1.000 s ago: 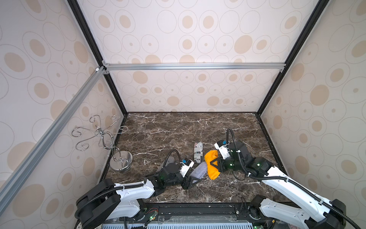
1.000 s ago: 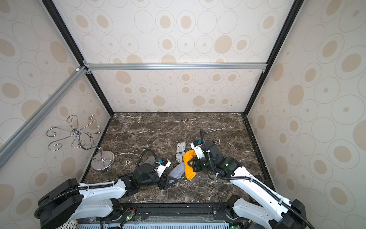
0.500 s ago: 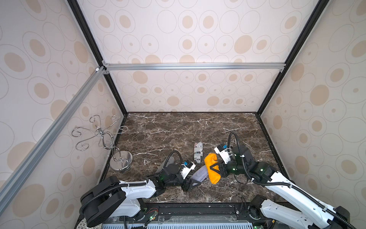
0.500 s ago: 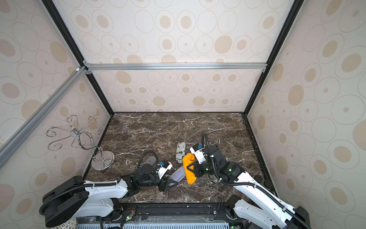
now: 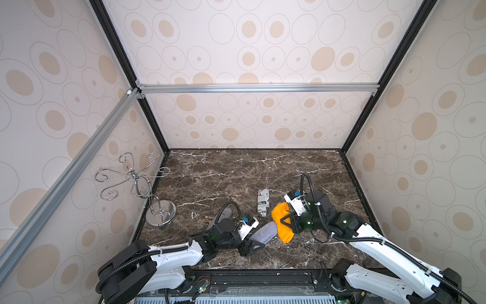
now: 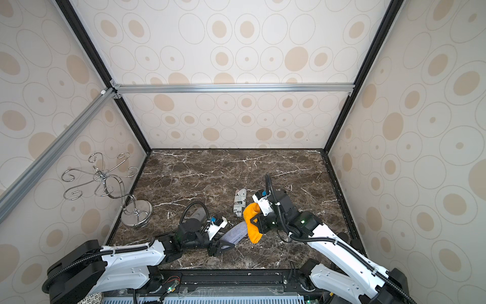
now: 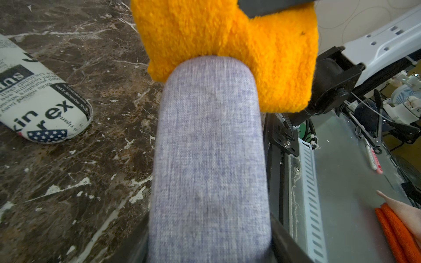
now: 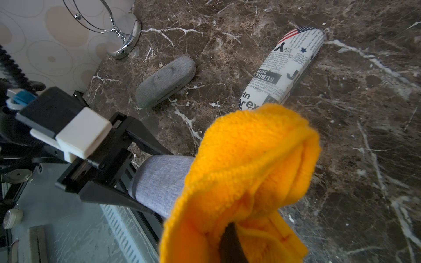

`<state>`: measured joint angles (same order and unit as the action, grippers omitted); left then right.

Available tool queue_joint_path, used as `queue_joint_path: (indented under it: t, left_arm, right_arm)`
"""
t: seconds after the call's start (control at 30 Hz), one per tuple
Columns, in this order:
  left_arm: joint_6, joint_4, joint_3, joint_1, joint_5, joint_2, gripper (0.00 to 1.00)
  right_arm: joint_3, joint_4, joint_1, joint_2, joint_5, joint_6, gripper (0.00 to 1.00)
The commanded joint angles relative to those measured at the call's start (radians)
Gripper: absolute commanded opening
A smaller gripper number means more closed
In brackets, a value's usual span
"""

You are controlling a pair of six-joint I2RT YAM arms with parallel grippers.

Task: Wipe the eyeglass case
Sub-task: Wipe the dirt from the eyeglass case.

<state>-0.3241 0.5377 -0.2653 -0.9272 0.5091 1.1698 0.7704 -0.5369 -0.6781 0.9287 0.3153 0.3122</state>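
The eyeglass case [image 5: 264,234] [image 6: 235,233] is a lavender-grey fabric case held off the marble floor near the front edge. My left gripper [image 5: 251,246] [image 6: 221,247] [image 7: 209,250] is shut on its near end, a finger on each long side. An orange cloth [image 5: 282,222] [image 6: 252,221] [image 8: 246,177] is bunched in my right gripper [image 5: 286,223] [image 8: 230,243], which is shut on it. In the left wrist view the cloth [image 7: 227,41] wraps over the far rounded end of the case [image 7: 209,159] and touches it.
A newspaper-print case [image 5: 263,202] [image 8: 284,70] lies on the floor just behind the cloth. A dark grey case [image 8: 166,82] lies left of it, behind my left arm. A chrome hook stand [image 5: 160,213] stands at the left wall.
My left gripper has drawn the case slightly toward the front edge. The cloth in my right gripper has slid a little outward, toward the tip of the case's far end.
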Motion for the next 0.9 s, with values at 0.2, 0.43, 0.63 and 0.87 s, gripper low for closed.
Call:
queue_joint_path:
  t: [0.2,0.43,0.63,0.87]
  left_arm:
    - [0.046,0.108,-0.018,0.001,0.049,0.001,0.49]
    - [0.062,0.102,-0.016,0.001,0.105,-0.009,0.49]
    - [0.057,0.067,-0.025,0.002,0.007,-0.007,0.48]
    - [0.069,0.018,-0.058,0.003,-0.070,0.016,0.47]
  right_arm:
    - [-0.002,-0.053,-0.006,-0.022,0.003,-0.001,0.00]
    - [0.055,0.015,-0.006,0.144,-0.040,-0.010,0.00]
    - [0.066,-0.076,-0.007,0.135,-0.032,-0.019,0.00]
    - [0.033,-0.231,-0.008,-0.046,0.003,0.012,0.00]
